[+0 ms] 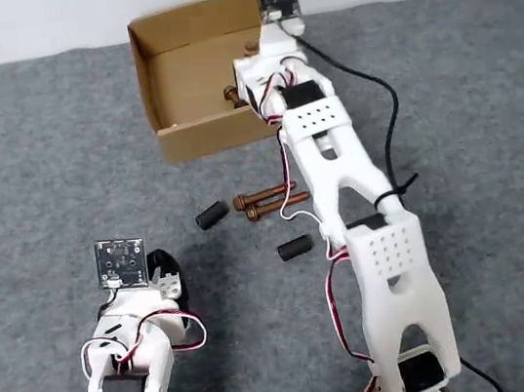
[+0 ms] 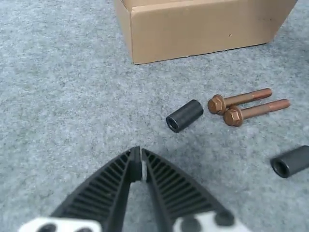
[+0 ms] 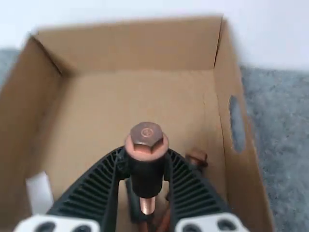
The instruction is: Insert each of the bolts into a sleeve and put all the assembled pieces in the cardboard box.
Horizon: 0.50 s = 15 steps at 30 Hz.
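Grey felted mat (image 2: 58, 96) lies under the left gripper (image 2: 141, 166), its ribbed black jaws clenched on nothing. Nearby lie a smooth black sleeve (image 2: 184, 116), two coppery hex-head bolts (image 2: 240, 99) side by side, and another sleeve (image 2: 291, 161) cut off at the edge. Inside the cardboard box (image 3: 227, 96) the right gripper (image 3: 145, 162) clamps a sleeved bolt (image 3: 146, 145); from above, the arm hides this grasp
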Each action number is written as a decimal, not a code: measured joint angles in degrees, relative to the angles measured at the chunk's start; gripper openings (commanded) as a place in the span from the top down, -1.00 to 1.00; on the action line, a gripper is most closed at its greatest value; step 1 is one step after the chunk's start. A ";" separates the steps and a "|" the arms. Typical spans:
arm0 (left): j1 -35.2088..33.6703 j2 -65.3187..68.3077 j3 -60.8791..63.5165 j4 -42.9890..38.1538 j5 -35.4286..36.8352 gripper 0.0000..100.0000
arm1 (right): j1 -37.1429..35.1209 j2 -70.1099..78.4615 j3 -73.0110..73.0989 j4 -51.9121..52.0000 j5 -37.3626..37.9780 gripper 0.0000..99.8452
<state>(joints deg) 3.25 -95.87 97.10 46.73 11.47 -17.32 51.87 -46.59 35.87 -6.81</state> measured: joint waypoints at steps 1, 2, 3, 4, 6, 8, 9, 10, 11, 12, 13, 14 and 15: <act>0.00 0.00 0.00 0.00 0.00 0.99 | 0.00 1.32 -0.97 1.05 1.05 0.97; -0.26 0.00 0.00 0.00 0.00 0.99 | -0.09 2.29 -2.02 2.64 2.11 0.94; -0.88 0.00 0.00 0.00 0.00 0.99 | -0.09 3.16 -3.08 4.22 2.90 0.88; -1.93 0.00 0.00 -0.35 0.00 0.99 | -0.26 3.87 -4.04 5.89 3.52 0.81; -4.04 0.00 0.00 -1.58 0.00 0.99 | -0.44 4.84 -6.07 8.79 4.48 0.68; -4.92 0.00 0.00 -2.20 0.00 0.99 | -0.62 5.27 -8.44 11.16 4.92 0.64; -5.01 0.00 0.00 -2.29 0.00 0.99 | -0.62 5.27 -9.58 12.40 5.19 0.65; -5.27 0.00 0.00 -2.29 0.00 0.99 | -0.53 5.27 -10.81 13.63 5.19 0.67; -5.54 0.00 0.00 -2.29 0.00 0.99 | -0.44 5.27 -11.87 14.68 5.19 0.70; -5.54 0.00 0.00 -2.29 0.00 0.99 | -0.44 5.27 -12.75 15.82 5.19 0.72; -5.54 0.00 0.00 -2.37 0.00 0.99 | -0.53 5.27 -13.71 17.49 5.19 0.75; -6.33 0.00 0.00 -2.37 -0.09 0.99 | -0.70 5.27 -14.95 19.34 5.19 0.78; -7.21 0.00 0.00 -2.37 0.00 0.99 | -0.97 5.27 -16.62 21.54 5.19 0.81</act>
<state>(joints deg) -3.96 -95.87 97.10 44.35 11.47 -18.29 57.14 -63.21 57.41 -1.63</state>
